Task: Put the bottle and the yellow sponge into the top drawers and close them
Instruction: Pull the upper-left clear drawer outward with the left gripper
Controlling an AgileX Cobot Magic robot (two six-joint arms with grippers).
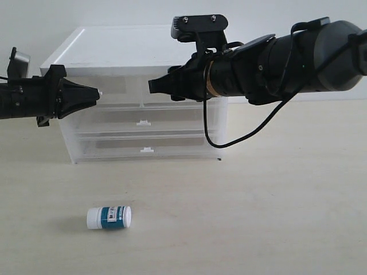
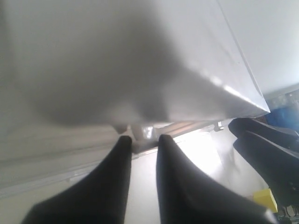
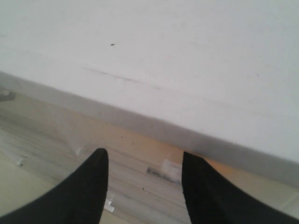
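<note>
Lying on its side on the pale surface, well in front of the white-topped clear plastic chest, is the small stubby white-capped bottle with a teal label. A small yellow sponge block shows just beside the right end effector; its place against the chest is unclear. At the chest's top drawers, the left end effector is pinching a white tab handle, while the right one is spread.

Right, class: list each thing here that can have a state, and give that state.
bottle: lying on its side on the table
top drawers: look shut
full-width drawers: shut
left gripper: fingers nearly together, grip unclear
right gripper: open
</note>
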